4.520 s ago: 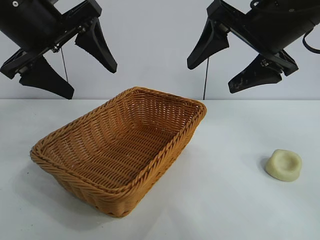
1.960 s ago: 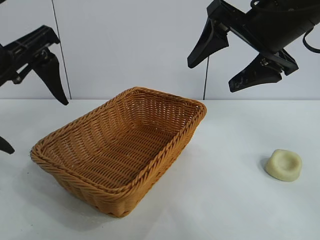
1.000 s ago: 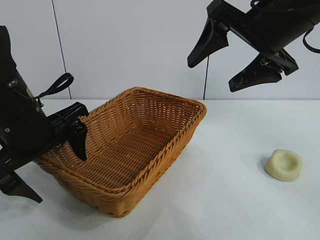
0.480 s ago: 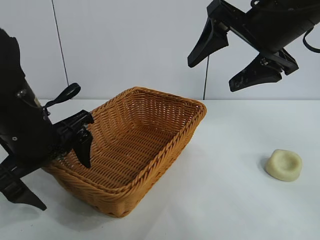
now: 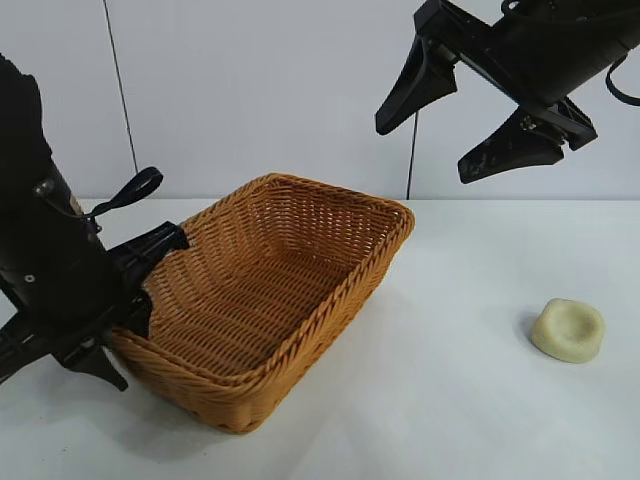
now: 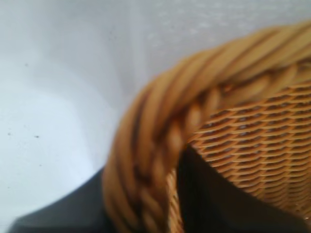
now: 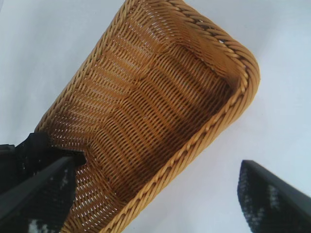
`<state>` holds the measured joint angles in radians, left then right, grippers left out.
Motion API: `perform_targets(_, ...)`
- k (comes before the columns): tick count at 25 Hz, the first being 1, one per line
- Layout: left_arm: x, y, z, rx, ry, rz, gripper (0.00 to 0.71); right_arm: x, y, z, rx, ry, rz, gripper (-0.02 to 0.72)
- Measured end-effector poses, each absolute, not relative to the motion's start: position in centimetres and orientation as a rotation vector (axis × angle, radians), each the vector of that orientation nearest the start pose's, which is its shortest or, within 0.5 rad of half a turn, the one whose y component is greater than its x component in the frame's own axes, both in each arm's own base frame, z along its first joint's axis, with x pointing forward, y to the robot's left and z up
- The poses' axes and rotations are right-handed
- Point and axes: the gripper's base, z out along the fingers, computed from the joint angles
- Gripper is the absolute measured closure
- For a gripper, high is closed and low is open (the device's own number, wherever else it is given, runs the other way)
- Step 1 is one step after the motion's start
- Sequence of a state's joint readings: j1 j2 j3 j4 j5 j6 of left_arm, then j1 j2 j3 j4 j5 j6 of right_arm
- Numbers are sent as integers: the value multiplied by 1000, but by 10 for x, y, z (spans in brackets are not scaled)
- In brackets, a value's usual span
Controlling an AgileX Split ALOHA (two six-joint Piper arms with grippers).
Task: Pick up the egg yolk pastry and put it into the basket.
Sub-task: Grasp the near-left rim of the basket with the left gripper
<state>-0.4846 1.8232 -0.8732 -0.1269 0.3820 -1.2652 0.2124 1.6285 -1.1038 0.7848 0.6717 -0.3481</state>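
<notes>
My left pincer (image 5: 118, 340) is down at the near-left corner of the basket (image 5: 330, 295), its fingers pressed together on the braided rim, one finger inside the wall and the other outside. In my left wrist view the thick twisted rim (image 6: 160, 141) fills the picture, with a dark finger on either side of it and the woven inner wall running off beyond. From outside, my left forearm leans over that corner, a loop of black cable (image 5: 130, 190) standing out beside it, and the lower finger points down to the white table (image 5: 440, 400).

My right pincer (image 5: 465, 120) hangs high above the far right part of the table, its two black fingers spread wide and pinching nothing. My right wrist camera looks down into the basket's bare woven floor (image 7: 155, 121); the spread fingertips (image 7: 267, 199) frame the view, and my left pincer shows as a dark shape at the basket's left end.

The basket sits on the table at an angle, its long side running from near-left to far-right. The egg yolk pastry (image 5: 568, 329) lies on the table well apart from the basket, off to the right, dimple upward, touched by neither pincer. A pale wall (image 5: 280, 90) stands behind the table.
</notes>
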Motion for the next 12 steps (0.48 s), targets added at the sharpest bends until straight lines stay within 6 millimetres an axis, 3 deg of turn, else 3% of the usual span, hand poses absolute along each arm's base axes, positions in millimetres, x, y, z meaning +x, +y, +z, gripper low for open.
perform_targets(7,280,-153,127,-1277,2671,-437,616,323,111,250,-57,2556,783,56)
perform_targets(12,288,-158,145,-1220,2708,-436,617,323,111,250,-57,2556,783,56)
